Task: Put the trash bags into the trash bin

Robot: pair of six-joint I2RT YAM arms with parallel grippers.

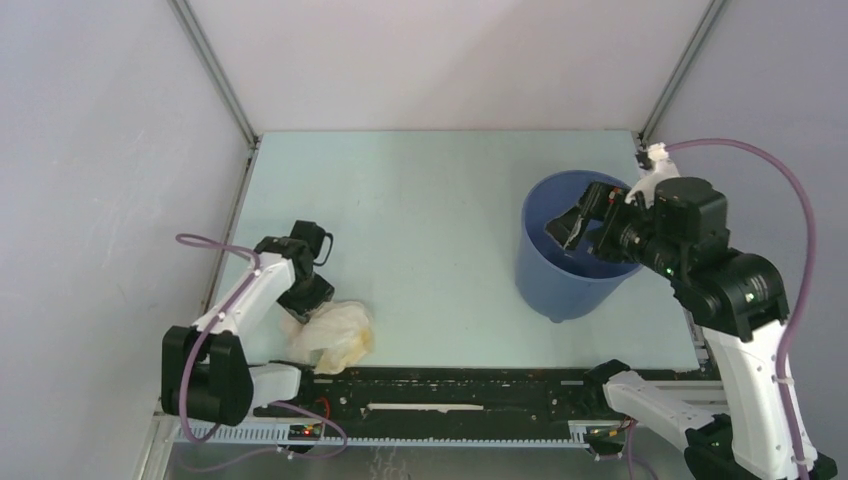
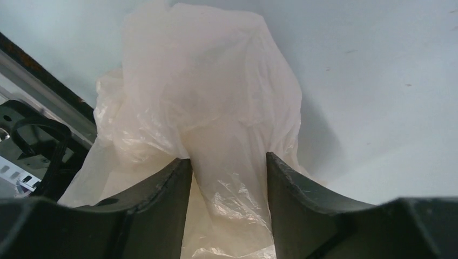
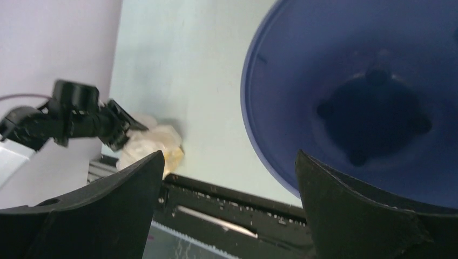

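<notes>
The trash bag (image 1: 335, 335), crumpled, whitish and cream, lies on the table at the front left, near the table's near edge. My left gripper (image 1: 305, 308) is down on its left side. In the left wrist view the bag (image 2: 205, 81) fills the gap of the left gripper (image 2: 229, 159), bunched between both fingers and touching them. The blue trash bin (image 1: 560, 280) stands at the right. My right gripper (image 1: 566, 232) hovers open and empty over its rim. The right wrist view shows the right gripper (image 3: 229, 154), the bin's bare inside (image 3: 324, 81) and the far bag (image 3: 154, 143).
A black rail (image 1: 450, 385) runs along the table's near edge, just in front of the bag. Grey walls and metal frame posts (image 1: 215, 70) close in the table on the left, back and right. A purple cable (image 1: 790, 190) loops off the right arm.
</notes>
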